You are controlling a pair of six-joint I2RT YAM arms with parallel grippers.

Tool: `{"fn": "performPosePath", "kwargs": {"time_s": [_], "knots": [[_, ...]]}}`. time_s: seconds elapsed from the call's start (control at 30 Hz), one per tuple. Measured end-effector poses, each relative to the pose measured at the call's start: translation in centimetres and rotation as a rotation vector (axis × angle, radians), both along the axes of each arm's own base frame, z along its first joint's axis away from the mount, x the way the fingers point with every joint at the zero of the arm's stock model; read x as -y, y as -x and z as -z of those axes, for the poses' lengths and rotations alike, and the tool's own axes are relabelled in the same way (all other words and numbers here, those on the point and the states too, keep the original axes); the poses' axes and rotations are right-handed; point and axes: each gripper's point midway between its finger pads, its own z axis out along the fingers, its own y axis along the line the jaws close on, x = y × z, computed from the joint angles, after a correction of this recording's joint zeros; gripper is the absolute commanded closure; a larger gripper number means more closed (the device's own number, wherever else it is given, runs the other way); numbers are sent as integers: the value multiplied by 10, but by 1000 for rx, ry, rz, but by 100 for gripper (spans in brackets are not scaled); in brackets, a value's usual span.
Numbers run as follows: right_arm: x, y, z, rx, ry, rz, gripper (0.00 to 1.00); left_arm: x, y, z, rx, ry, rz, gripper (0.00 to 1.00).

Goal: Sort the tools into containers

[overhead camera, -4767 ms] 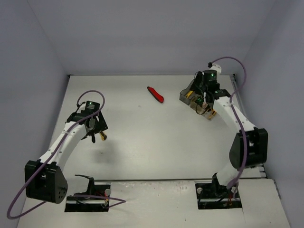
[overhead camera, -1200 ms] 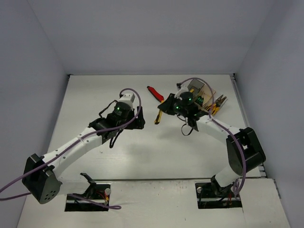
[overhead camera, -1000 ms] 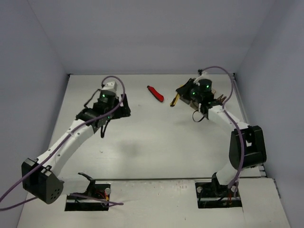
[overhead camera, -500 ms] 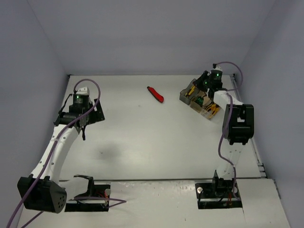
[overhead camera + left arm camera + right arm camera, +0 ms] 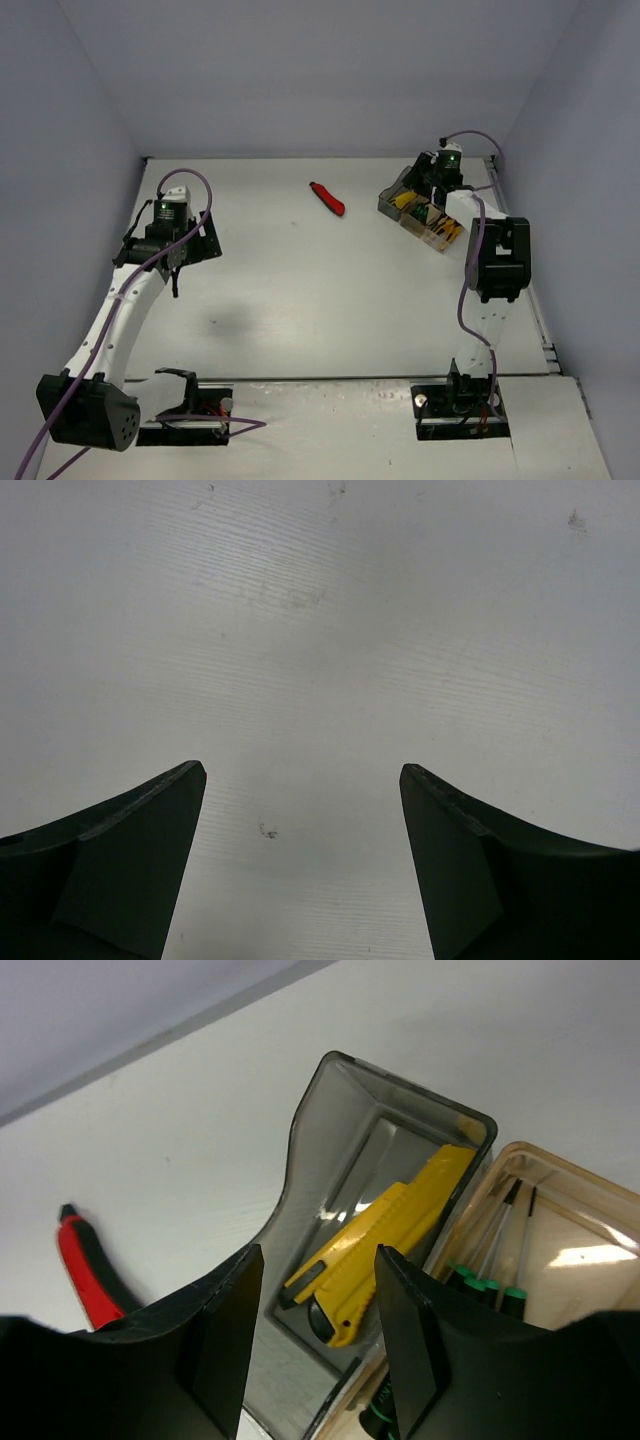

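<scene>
My right gripper is open and empty, just above the dark smoky grey bin. Two yellow utility knives lie loose in that bin. In the top view the right gripper hangs over the bin row: dark grey bin, tan bin, clear bin with yellow-orange pliers. Black screwdrivers with green marks lie in the tan bin. The red utility knife lies on the table, also in the right wrist view. My left gripper is open and empty over bare table at the far left.
The white table is walled at the back and both sides. The bins stand close to the right wall. The arm bases sit on the near edge.
The right gripper carried a yellow knife from the table's middle to the dark grey bin and let it go there. The left arm drew back to the far left.
</scene>
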Motion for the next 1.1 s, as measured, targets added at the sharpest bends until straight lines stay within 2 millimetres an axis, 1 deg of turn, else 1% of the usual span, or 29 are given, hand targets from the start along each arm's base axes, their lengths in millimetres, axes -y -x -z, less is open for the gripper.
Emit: {"fn": "performPosePath", "kwargs": {"time_s": [0.07, 0.13, 0.17, 0.27, 0.37, 0.47, 0.53, 0.63, 0.77, 0.83, 0.9, 0.93, 1.1], "knots": [[-4, 3, -4, 4, 59, -17, 47, 1, 0, -2, 8, 4, 3, 24], [-18, 7, -14, 22, 120, -59, 44, 2, 1, -4, 13, 9, 6, 24], [-28, 8, -19, 36, 149, -89, 42, 2, 1, -4, 15, 11, 8, 24], [-72, 9, -37, 97, 223, -205, 39, 3, 1, -5, 16, 15, 12, 24], [-115, 15, -47, 142, 274, -319, 35, 3, 2, -5, 16, 17, 13, 24], [-146, 20, -50, 170, 306, -415, 30, 4, 2, -5, 15, 20, 17, 24], [-161, 14, -49, 187, 320, -460, 29, 5, 2, -5, 15, 23, 19, 24], [-175, 2, -35, 191, 335, -512, 27, 5, 2, -5, 15, 25, 21, 24], [-188, -4, 12, 128, 346, -569, 27, 5, 2, -5, 14, 25, 21, 24], [-191, -1, 41, 78, 349, -592, 27, 6, 2, -5, 14, 26, 22, 24], [-197, 2, 58, 51, 334, -619, 28, 6, 2, -4, 13, 27, 23, 24], [-202, 4, 63, 44, 325, -633, 28, 6, 2, -4, 13, 27, 23, 24], [-219, 6, 58, 63, 329, -668, 30, 6, 1, -3, 8, 26, 23, 24]]}}
